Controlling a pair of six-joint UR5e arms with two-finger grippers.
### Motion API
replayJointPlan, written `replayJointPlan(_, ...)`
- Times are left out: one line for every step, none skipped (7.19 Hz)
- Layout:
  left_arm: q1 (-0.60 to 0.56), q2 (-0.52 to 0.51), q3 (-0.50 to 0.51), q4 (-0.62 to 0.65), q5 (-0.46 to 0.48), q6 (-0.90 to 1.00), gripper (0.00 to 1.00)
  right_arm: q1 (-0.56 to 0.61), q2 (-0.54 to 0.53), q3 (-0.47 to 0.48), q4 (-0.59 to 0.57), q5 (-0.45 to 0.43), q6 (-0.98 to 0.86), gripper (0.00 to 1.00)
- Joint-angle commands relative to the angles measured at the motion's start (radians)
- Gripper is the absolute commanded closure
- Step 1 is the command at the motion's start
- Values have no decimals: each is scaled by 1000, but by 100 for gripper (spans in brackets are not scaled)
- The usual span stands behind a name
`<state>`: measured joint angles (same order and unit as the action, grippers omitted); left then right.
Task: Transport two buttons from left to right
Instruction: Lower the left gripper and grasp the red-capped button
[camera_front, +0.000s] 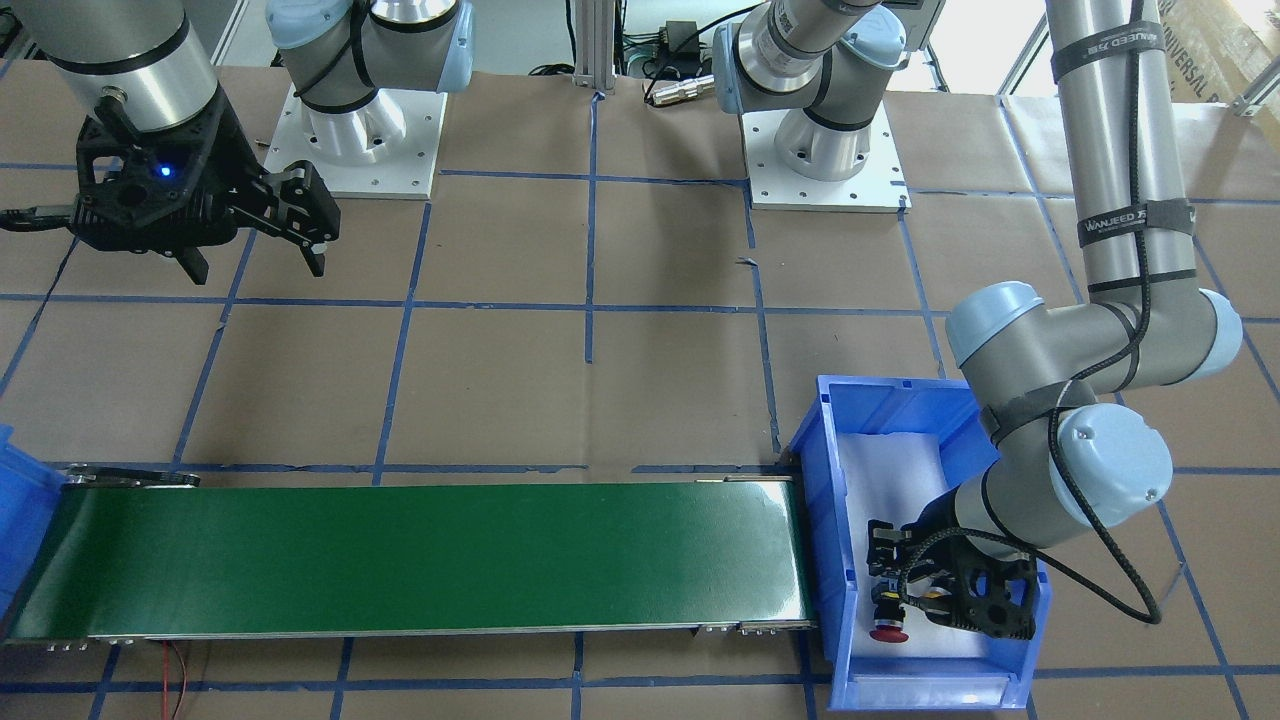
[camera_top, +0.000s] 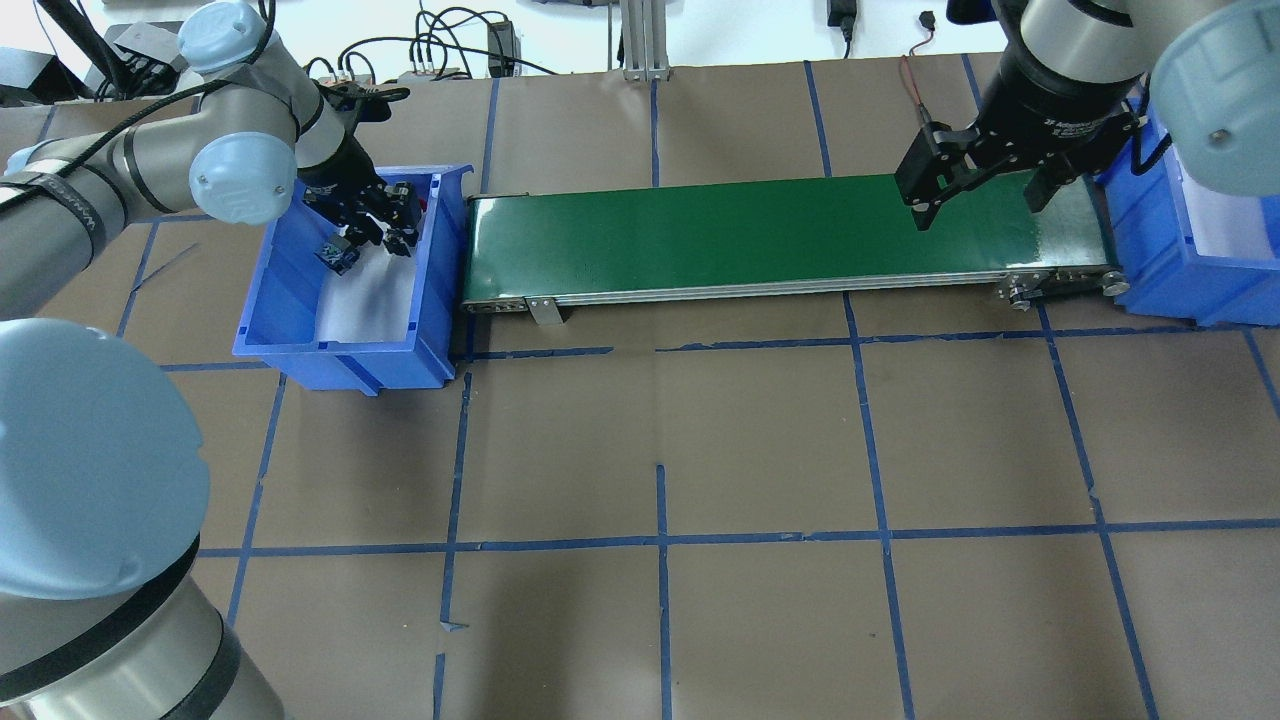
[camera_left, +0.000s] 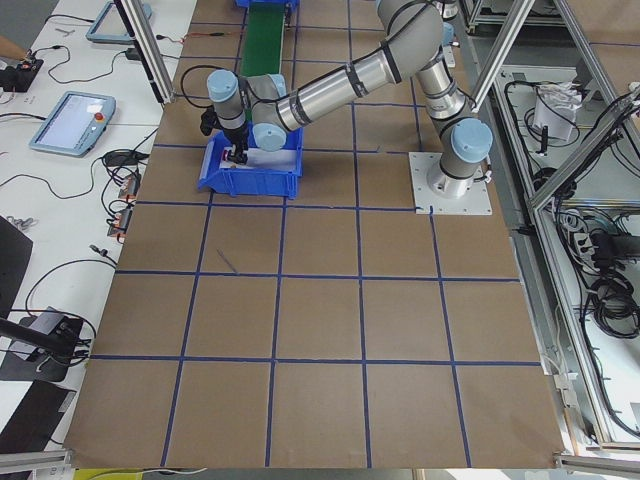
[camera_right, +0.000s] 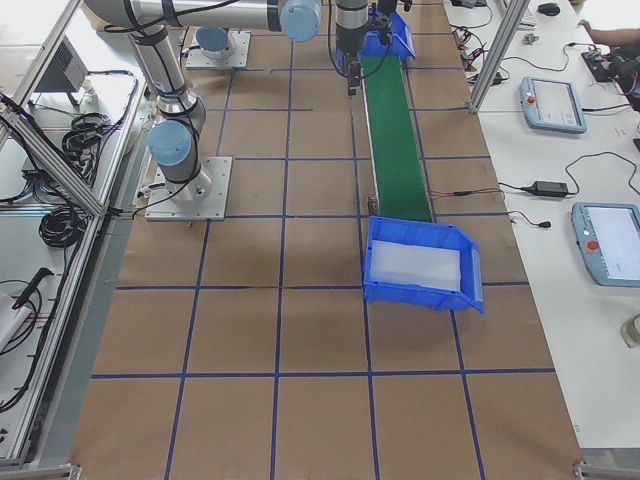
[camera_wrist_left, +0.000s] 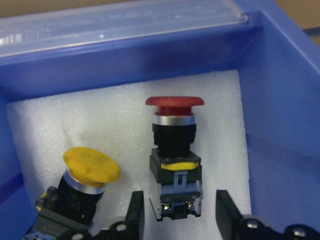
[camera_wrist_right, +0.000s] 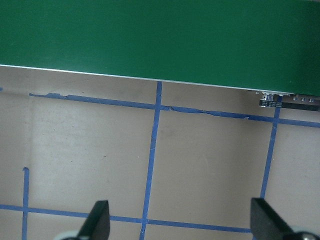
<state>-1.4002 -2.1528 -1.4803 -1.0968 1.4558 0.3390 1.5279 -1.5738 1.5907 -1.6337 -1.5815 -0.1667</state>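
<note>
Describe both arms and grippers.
The left arm and right arm are silver tubes with pale blue joint caps. The left gripper and right gripper are black. A black braided cable follows the left arm under straps printed WANJEED. A blue light glows on the right gripper.

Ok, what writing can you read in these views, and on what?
"WANJEED": black strap round the left arm's grey tube; a higher strap repeats it.
"UNIVERSAL": brown cardboard box behind the robot, rest cut off.
White print on the right arm's black wrist collar: too small to read.
Red mushroom-capped button and yellow-capped button: no readable marking.
</note>
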Motion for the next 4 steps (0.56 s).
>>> replayJointPlan(0, -1, 0, 0, 1, 0, 59, 0, 0, 0, 0, 0, 0, 0)
replayJointPlan(-3, 5, 2, 0, 3, 0, 60, 0, 0, 0, 0, -2, 0, 0)
replayJointPlan(-2, 36, 5, -6, 9, 5, 60, 0, 0, 0, 0, 0, 0, 0)
replayJointPlan(-2, 92, 2, -29, 9, 6, 60, 0, 0, 0, 0, -2, 1, 0)
